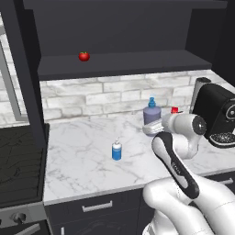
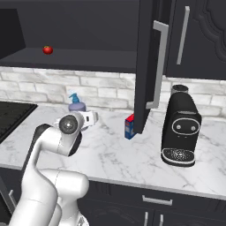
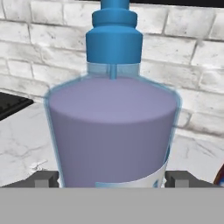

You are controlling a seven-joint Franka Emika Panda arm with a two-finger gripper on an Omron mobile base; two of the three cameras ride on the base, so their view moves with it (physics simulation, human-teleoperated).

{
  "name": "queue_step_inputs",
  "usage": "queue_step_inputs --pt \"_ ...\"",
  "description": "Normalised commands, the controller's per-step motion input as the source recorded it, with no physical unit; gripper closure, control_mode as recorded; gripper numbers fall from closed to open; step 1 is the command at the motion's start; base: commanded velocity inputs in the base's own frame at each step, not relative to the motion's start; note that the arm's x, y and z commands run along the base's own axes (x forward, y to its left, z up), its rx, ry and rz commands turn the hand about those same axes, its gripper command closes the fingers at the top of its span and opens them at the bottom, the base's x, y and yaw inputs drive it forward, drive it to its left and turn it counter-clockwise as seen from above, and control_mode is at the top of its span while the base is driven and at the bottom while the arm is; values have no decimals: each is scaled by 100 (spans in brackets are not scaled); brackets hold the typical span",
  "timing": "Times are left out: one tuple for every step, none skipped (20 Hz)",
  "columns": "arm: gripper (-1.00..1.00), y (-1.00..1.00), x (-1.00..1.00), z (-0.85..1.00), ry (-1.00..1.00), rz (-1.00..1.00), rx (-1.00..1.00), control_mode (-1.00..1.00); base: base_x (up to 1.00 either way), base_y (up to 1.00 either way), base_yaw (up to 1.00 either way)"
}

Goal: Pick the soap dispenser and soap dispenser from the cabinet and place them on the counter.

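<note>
Gripper (image 3: 112, 178) jaws spread wide, flanking greyish-purple pump bottle with blue pump (image 3: 111, 131) upright on white marble counter (image 1: 82, 156); contact unclear

Pale grey brick backsplash (image 1: 105, 98), black coffee machine (image 2: 181, 130), black stovetop (image 1: 18, 160) at left

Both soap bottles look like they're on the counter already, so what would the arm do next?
Probably back straight away. The purple soap dispenser stands on the counter between the open gripper's fingertips, and the small blue soap dispenser stands there too.
</note>
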Motion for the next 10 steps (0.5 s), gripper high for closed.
queue_step_inputs --pt "100 -1 0 -23 -6 6 -3 -100 0 0 0" --pt "100 0 2 -24 -6 3 0 -100 0 0 0" --pt "100 0 5 -27 -2 1 0 -100 0 0 0" --pt "100 0 6 -28 -3 2 5 -100 0 0 0" --pt "100 0 9 -32 -1 3 6 -100 0 0 0" --pt "100 0 13 -38 0 3 5 -100 0 0 0" --pt "100 0 15 -43 0 6 4 -100 0 0 0" --pt "100 -3 22 -45 0 12 2 -100 0 0 0" --pt "100 -7 27 -44 0 16 0 -100 0 0 0" --pt "100 -12 32 -42 0 16 0 -100 0 0 0"
